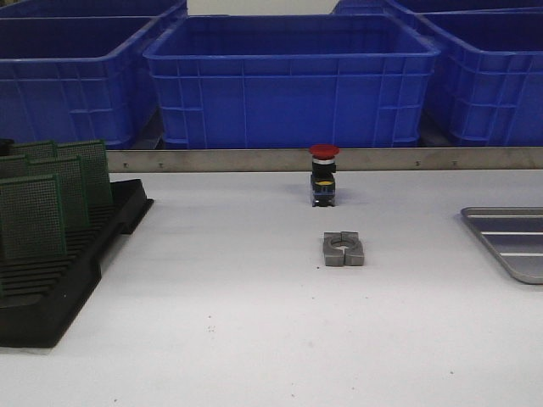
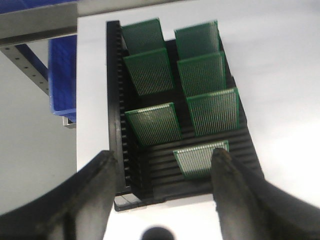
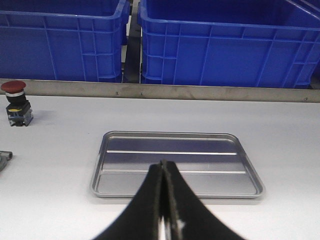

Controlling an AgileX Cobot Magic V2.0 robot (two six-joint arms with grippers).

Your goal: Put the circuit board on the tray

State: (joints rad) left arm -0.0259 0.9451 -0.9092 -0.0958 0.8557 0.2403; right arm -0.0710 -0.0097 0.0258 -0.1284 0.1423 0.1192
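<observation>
Several green circuit boards (image 2: 152,123) stand upright in a black slotted rack (image 2: 114,100) at the table's left; the boards (image 1: 32,216) and the rack (image 1: 51,292) also show in the front view. My left gripper (image 2: 162,160) is open above the rack's near end, empty, with the nearest board (image 2: 199,160) by one finger. The silver-grey tray (image 3: 175,162) lies empty at the table's right; its corner (image 1: 509,242) shows in the front view. My right gripper (image 3: 163,167) is shut and empty, above the table in front of the tray.
A red-capped push button (image 1: 323,174) and a grey metal clamp block (image 1: 344,248) stand mid-table. Blue plastic crates (image 1: 293,76) line the back behind a metal rail (image 1: 254,159). The button (image 3: 15,102) also shows in the right wrist view.
</observation>
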